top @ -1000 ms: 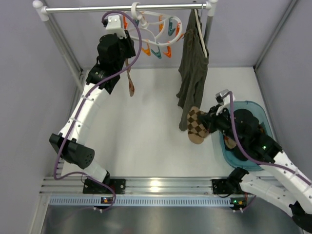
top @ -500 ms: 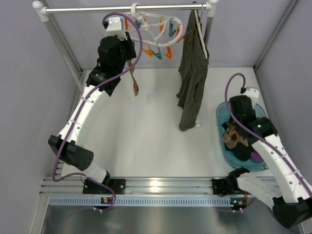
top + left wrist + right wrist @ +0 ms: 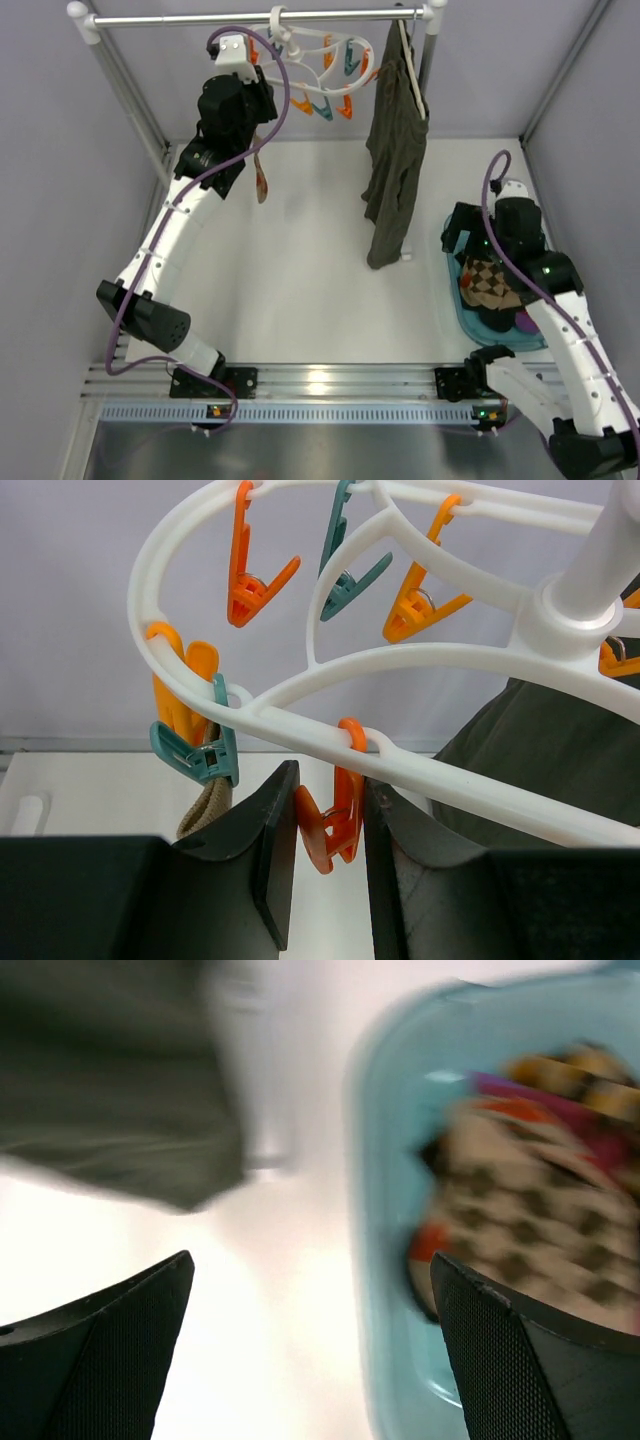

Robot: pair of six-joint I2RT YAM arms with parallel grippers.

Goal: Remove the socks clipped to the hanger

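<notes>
The left hand is clenched on an orange clip of the hanger. Its two black fingers press the clip from either side, just under the white rim. Just left of it a teal clip hangs off the same rim. A tan sock drops from beside that clip, behind the left finger; which clip grips it I cannot tell. From above, this sock dangles below the hand, clear of the tabletop. More orange and teal clips hang along the hanger's ovals. The hanger hooks onto the rail at the far side, left of an olive garment on the same rail.

The right hand is released, its fingers spread wide with nothing between them. It hovers above the left rim of a teal bin that sits at the near right of the tabletop. The wrist view is blurred. In the bin an argyle sock lies on top, touching a striped sock of orange and magenta that shows past it. From above, the argyle sock sits about mid-bin, partly under the arm's cable. The garment's hem hangs just left of the bin, apart from it.
</notes>
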